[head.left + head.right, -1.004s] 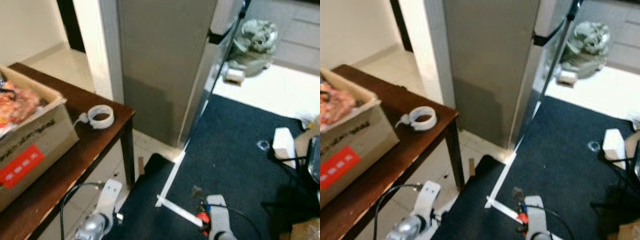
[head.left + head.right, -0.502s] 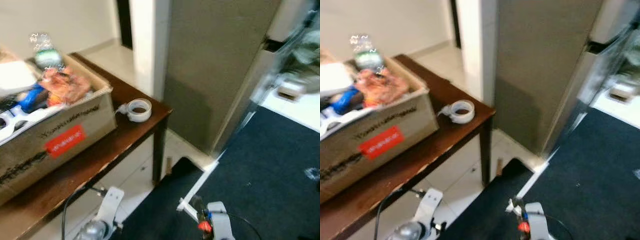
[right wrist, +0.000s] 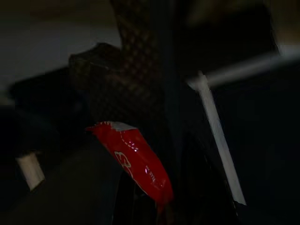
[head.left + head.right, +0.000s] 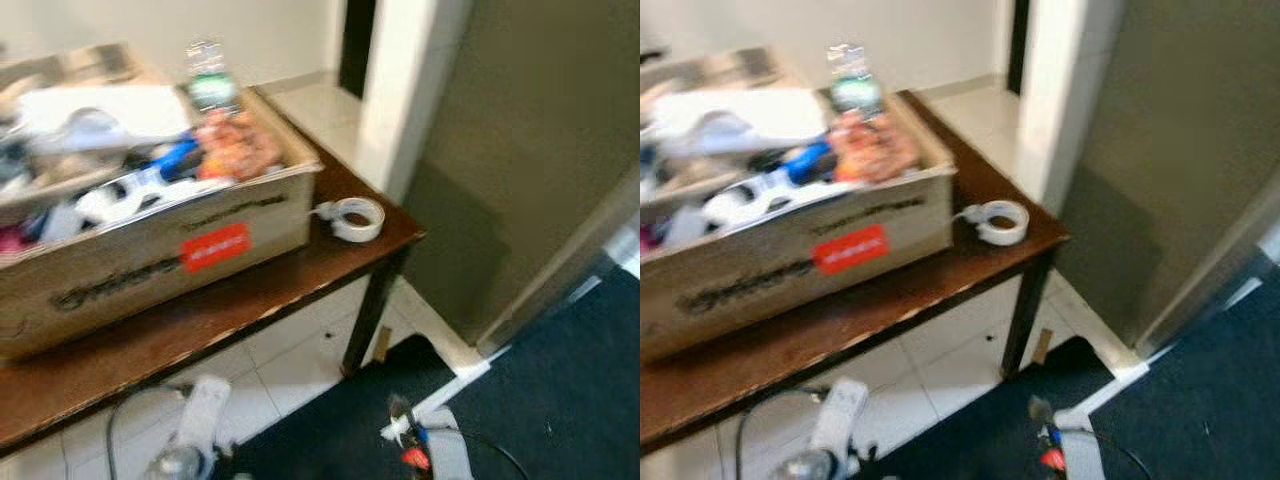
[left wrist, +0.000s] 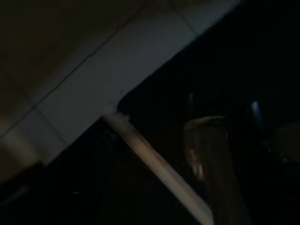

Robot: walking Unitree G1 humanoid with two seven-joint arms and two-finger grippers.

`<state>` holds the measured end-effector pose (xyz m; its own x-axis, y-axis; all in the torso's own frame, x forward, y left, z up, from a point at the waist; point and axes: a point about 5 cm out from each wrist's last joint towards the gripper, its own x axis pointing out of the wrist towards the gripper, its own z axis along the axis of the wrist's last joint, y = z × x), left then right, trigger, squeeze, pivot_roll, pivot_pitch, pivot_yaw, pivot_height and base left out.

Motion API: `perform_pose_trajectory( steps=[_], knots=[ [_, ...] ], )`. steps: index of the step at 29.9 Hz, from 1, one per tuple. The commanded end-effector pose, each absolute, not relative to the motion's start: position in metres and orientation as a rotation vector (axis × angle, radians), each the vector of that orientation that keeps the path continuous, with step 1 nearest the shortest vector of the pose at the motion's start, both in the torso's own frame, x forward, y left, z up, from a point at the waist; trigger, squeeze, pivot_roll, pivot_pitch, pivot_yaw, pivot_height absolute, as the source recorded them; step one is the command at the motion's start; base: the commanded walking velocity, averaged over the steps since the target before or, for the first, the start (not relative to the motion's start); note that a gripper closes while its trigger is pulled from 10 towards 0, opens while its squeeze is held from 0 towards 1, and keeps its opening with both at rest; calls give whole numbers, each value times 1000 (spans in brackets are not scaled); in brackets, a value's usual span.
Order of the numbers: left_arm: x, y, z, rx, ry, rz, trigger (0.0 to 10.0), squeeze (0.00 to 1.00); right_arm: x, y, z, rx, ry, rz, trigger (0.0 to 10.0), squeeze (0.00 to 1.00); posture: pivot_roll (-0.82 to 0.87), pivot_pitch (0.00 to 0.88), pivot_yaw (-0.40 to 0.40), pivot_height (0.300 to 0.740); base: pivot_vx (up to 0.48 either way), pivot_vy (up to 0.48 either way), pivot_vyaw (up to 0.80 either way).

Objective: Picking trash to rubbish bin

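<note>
Left eye view frames are blurred, yet a dark brown wooden surface (image 4: pixel 250 300) is seen at 10 o'clock, carrying a large cardboard box (image 4: pixel 150 255) crammed with mixed items, among them a clear bottle (image 4: pixel 208 80) with a green label and an orange packet (image 4: pixel 235 145). A red label (image 4: pixel 215 246) is stuck on the box's front, with dark print beside it, but no writing can be read through the blur. A roll of tape (image 4: pixel 350 218) lies on the surface just beside the box's corner, at 12 o'clock from the right gripper. Pale floor tiles (image 4: pixel 290 360) are seen beneath, a dark blue carpet (image 4: pixel 560 400) spreads toward 4 o'clock, edged by a white strip (image 4: pixel 440 395), and a grey panel (image 4: pixel 530 150) rises at 2 o'clock next to a cream door frame (image 4: pixel 415 90). The right gripper (image 3: pixel 150 187) is clenched on a red wrapper (image 3: pixel 136 161) with white lettering too small to be read; it is held low over the carpet at 6 o'clock. The left gripper (image 5: pixel 220 154) hangs in shade over the tiles, and whether it is released cannot be told.
</note>
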<state>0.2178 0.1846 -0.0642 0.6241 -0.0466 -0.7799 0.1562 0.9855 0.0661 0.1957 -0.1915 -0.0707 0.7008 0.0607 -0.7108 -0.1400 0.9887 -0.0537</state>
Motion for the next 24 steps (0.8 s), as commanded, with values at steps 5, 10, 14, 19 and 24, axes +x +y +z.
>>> perform_pose_trajectory(
  steps=[5, 10, 14, 19, 24],
  knots=[
    [203, 185, -73, 92, 951, -93, 10000, 0, 184, -194, -77, -121, 835, 121, 10000, 0, 16, 173, -40, 740, 0, 0, 800],
    [201, 183, -74, 81, 958, -111, 10000, 0, 185, -193, -77, -122, 832, 128, 10000, 0, 15, 171, -42, 740, 0, 0, 800],
    [202, 182, -74, 81, 956, -110, 10000, 0, 186, -192, -76, -123, 830, 131, 10000, 0, 17, 168, -45, 740, 0, 0, 800],
    [203, 183, -73, 81, 946, -102, 10000, 0, 188, -191, -75, -110, 826, 123, 10000, 0, 21, 163, -48, 740, 0, 0, 800],
    [204, 183, -72, 80, 943, -104, 10000, 0, 189, -190, -75, -110, 823, 126, 10000, 0, 23, 161, -47, 740, 0, 0, 800]
  ],
)
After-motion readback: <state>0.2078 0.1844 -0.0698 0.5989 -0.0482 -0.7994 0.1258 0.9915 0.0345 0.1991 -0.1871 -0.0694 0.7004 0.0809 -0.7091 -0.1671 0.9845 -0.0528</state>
